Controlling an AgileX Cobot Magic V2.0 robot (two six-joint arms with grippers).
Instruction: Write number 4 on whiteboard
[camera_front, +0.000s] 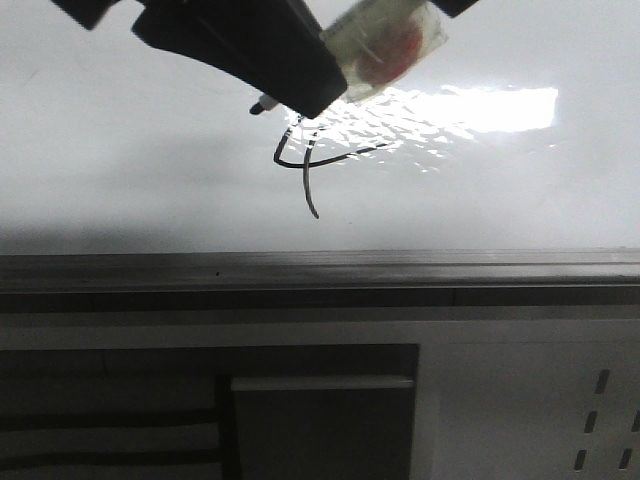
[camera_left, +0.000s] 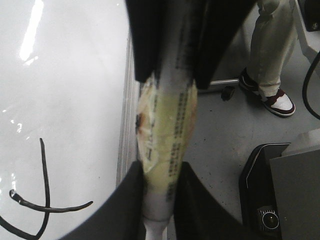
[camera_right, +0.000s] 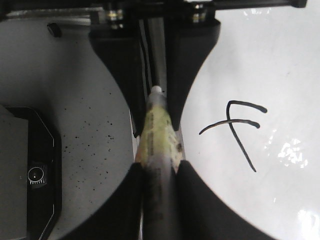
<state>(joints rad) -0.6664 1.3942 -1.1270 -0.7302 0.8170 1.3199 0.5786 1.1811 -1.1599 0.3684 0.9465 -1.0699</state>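
Pinching one marker (camera_left: 167, 125) wrapped in yellowish tape, with the left gripper (camera_left: 160, 172) pressed together on its barrel. Clamped the same marker in the right gripper (camera_right: 159, 167), fingers facing the other pair along the barrel. Held the nib in the air, well clear of the whiteboard. Left the thin black figure on the whiteboard (camera_front: 120, 150), well above the grey ledge (camera_front: 320, 265).
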